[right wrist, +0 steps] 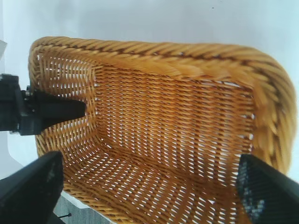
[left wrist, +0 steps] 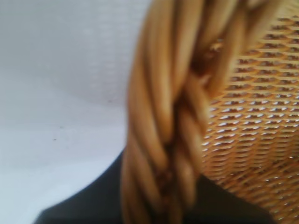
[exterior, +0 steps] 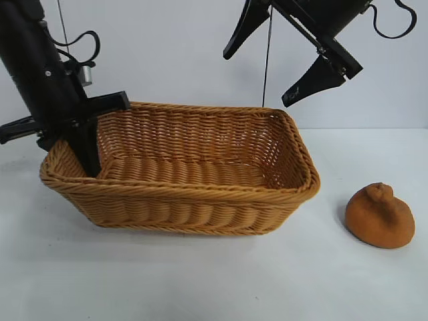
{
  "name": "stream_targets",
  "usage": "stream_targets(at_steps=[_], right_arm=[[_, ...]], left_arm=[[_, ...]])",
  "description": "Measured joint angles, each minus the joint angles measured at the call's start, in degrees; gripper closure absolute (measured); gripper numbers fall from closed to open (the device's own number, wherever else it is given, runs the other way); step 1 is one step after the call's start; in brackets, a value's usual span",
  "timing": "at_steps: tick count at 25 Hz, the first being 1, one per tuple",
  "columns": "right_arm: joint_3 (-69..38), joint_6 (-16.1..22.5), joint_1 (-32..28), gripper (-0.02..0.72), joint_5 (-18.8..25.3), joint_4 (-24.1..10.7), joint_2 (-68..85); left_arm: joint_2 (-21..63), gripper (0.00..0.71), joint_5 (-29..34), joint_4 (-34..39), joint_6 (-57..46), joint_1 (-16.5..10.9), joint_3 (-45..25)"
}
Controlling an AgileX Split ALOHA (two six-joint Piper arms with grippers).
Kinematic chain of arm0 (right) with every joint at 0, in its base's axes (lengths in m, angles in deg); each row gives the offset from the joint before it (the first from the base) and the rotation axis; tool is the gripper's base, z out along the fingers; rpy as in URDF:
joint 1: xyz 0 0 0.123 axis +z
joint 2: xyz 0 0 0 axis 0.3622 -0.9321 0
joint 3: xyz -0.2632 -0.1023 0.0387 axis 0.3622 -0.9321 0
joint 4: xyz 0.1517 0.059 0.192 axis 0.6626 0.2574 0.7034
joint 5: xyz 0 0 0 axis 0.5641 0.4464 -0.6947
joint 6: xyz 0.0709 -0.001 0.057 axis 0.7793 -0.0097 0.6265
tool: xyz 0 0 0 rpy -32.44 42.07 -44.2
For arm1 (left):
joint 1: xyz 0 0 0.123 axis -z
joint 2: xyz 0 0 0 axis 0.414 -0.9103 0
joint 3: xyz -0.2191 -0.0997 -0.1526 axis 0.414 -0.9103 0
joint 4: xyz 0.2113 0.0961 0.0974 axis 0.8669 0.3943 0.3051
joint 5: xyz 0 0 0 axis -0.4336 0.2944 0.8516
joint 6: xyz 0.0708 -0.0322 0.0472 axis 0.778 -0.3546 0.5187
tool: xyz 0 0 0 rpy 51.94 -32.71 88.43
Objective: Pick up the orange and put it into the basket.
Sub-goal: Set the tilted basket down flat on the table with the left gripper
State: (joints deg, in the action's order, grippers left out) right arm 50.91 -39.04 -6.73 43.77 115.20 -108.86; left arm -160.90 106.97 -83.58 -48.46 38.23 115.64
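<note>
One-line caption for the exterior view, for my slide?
Left gripper clamps the tan wicker basket's rim; the knobby orange-brown orange sits on the table beside it.

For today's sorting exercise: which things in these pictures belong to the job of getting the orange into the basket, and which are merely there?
Belong to the job:
orange, on the table right of the basket
basket
left gripper, clamped on the basket's rim
right gripper, open above the basket

Merely there:
white table

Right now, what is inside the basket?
Only the left gripper reaches inside the basket, at its left end wall, shut on the braided rim. The orange sits outside on the table. The near wall hides part of the floor.
</note>
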Motion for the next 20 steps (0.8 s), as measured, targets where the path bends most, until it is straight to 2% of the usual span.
stream_targets(at_steps=[11, 12, 14, 17, 19, 20], right_arm=[[0.0, 0.0, 0.0, 0.01, 0.37, 0.0, 0.0], [0.0, 0.0, 0.0, 0.01, 0.37, 0.0, 0.0], [0.0, 0.0, 0.0, 0.01, 0.37, 0.0, 0.0], [0.0, 0.0, 0.0, 0.01, 0.5, 0.0, 0.0], [0.0, 0.0, 0.0, 0.01, 0.93, 0.0, 0.0], [0.0, 0.0, 0.0, 0.01, 1.16, 0.0, 0.0]], left_arm=[[-2.84, 0.618, -0.01, -0.5, -2.11, 0.0, 0.2], [-2.88, 0.591, -0.01, -0.56, -2.37, 0.0, 0.2], [-2.88, 0.48, -0.01, -0.85, -2.5, 0.0, 0.2], [-2.88, 0.219, -0.01, -1.33, -2.56, 0.0, 0.2], [-2.34, 0.13, -0.01, -1.52, -2.56, 0.0, 0.41], [-1.74, 0.107, 0.05, -1.58, -2.56, 0.0, 0.48]])
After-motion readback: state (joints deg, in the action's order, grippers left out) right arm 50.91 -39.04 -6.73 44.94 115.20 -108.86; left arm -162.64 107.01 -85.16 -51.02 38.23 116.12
